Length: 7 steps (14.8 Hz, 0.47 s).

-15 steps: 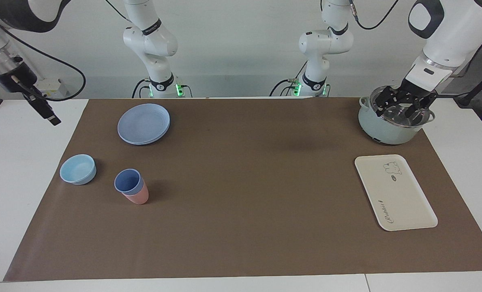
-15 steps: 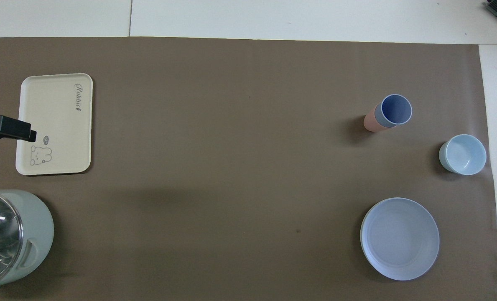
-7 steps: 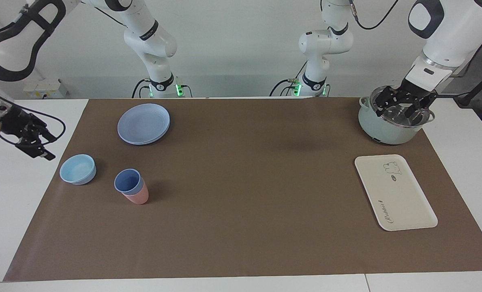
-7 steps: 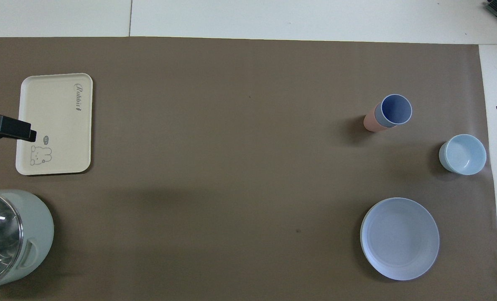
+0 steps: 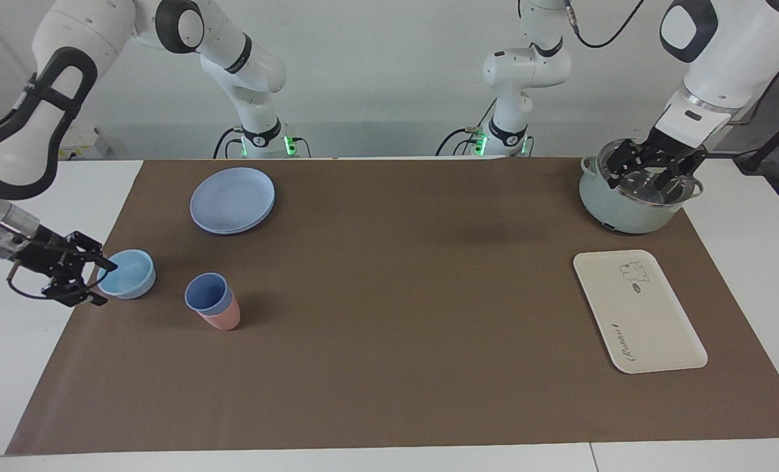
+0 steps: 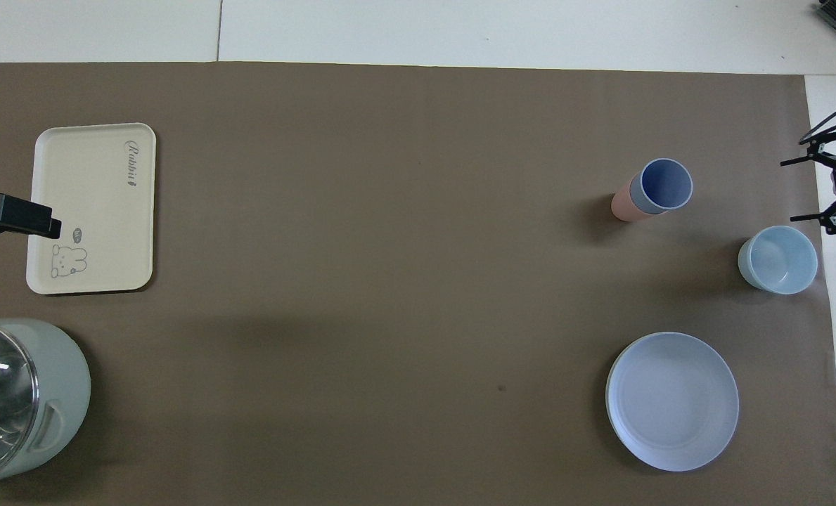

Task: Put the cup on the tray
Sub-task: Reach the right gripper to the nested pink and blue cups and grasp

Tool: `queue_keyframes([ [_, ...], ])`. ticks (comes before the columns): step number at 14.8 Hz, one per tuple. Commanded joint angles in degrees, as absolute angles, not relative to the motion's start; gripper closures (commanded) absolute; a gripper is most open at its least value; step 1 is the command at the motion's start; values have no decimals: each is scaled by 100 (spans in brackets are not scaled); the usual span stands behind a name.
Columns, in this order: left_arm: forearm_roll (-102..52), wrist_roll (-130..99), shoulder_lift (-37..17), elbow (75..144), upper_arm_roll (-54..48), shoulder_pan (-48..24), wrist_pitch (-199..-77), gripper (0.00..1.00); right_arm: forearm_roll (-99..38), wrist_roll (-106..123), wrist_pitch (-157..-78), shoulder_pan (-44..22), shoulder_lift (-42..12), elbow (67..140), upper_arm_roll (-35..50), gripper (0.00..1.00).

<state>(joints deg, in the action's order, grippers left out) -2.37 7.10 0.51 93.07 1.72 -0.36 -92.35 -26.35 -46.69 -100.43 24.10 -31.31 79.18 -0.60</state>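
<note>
The small periwinkle-blue plastic tumbler (image 5: 206, 293) (image 6: 664, 185) stands nested inside a pink plastic cup (image 5: 223, 317) (image 6: 625, 204) of like size, on the brown table mat (image 5: 389, 295) (image 6: 389, 281) toward the right arm's end of the table. The flat cream-white rectangular tray with rounded corners and a small bear drawing (image 5: 638, 311) (image 6: 94, 208) lies well apart from it, toward the left arm's end, and carries nothing. The right gripper (image 5: 91, 278) (image 6: 797, 190) hangs low at the edge of the mat, just beside the shallow light-blue bowl (image 5: 126, 273) (image 6: 778, 258), with its fingers spread wide and nothing between them. The bowl sits to one side of that gripper and the stacked cups. A round blue plate (image 5: 232, 200) (image 6: 672, 400) rests nearer to the robots than the cups and the bowl. The left gripper (image 5: 651, 172) waits over a pale green pot with a glass lid (image 5: 628, 203) (image 6: 20, 400), which stands nearer to the robots than the tray; its fingers are apart. In the overhead view a dark part of the left arm (image 6: 11, 215) overlaps the tray's edge.
</note>
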Motion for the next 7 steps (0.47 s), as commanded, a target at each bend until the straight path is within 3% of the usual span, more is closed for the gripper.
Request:
queue_keyframes([
  [1,-149,677,132,9431,158,-18,-9325,0,-2812,-4973,-9817,2330,-3673,7357,35,6],
  [7,-149,677,132,9431,158,-18,-9334,0,-2944,-4983,-9957,2074,-3885,7663,44,4],
])
